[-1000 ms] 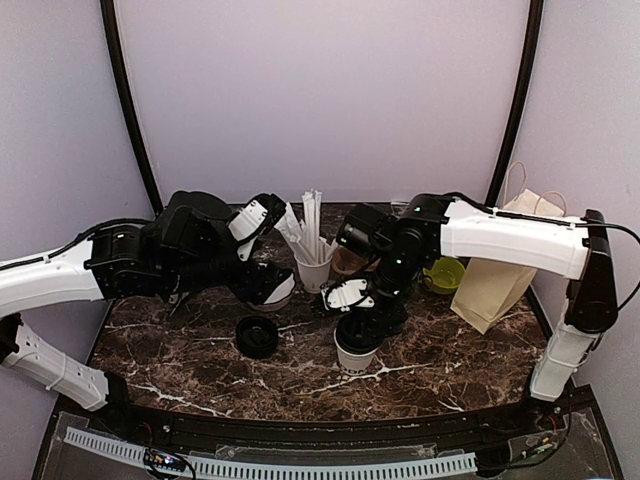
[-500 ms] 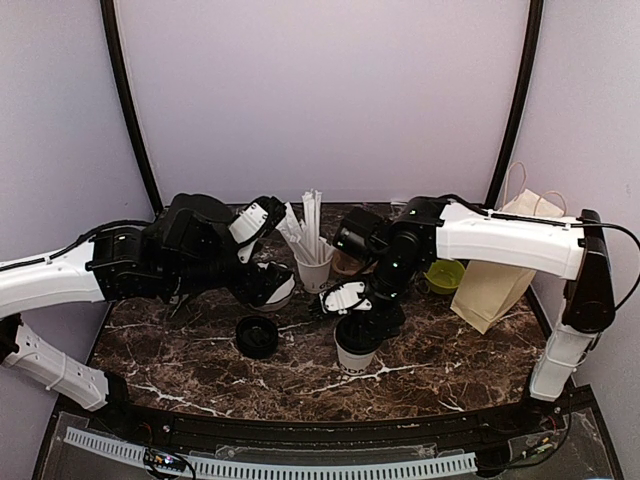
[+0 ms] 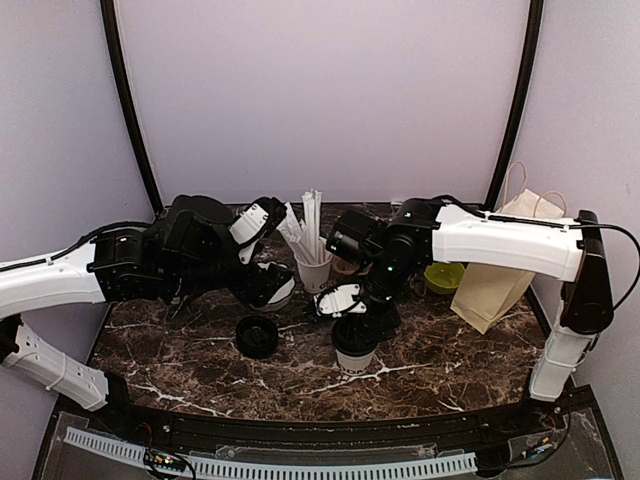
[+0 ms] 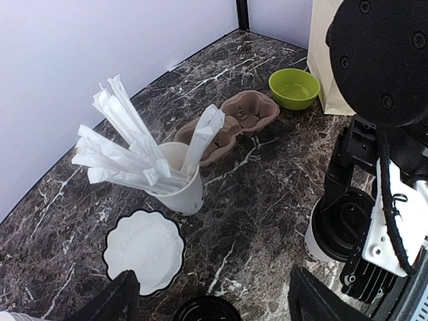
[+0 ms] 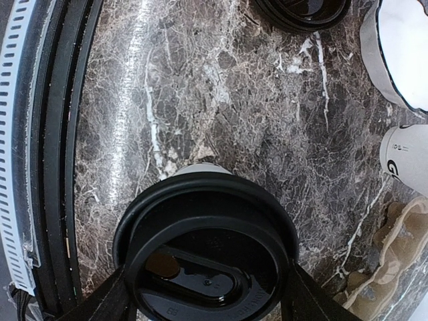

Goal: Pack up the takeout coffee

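One takeout coffee cup stands at mid-table, white with a round black lid. My right gripper comes down over it, a finger pressed against each side of the lid's rim; it also shows as the right gripper. In the left wrist view this cup is at the right. My left gripper hovers open over the marble, nothing between its fingers. Just below it sits a second round black lid; what is under that lid does not show.
A white scalloped bowl lies under the left gripper. Behind it stands a small white cup of straws, then a brown cup carrier, a green bowl and a paper bag at the right.
The right arm has shifted slightly left, still gripping the cup's lid. The left arm has not moved.
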You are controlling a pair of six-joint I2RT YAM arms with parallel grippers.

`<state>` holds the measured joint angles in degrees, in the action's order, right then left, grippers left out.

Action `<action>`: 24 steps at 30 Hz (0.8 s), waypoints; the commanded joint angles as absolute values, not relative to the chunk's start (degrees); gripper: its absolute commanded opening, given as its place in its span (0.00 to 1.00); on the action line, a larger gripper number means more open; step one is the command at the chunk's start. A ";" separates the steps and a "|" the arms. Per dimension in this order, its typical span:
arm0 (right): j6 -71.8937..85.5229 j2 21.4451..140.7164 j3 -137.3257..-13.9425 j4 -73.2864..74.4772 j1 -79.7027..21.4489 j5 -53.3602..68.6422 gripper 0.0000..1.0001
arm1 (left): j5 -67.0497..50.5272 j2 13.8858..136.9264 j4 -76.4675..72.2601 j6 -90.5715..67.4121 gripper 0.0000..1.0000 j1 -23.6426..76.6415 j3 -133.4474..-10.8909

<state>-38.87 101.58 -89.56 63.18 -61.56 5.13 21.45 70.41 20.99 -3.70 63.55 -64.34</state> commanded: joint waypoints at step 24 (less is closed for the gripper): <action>-37.97 102.57 -91.26 67.37 -62.09 3.49 0.64 | 19.96 68.64 20.26 -4.65 0.79 63.46 -63.26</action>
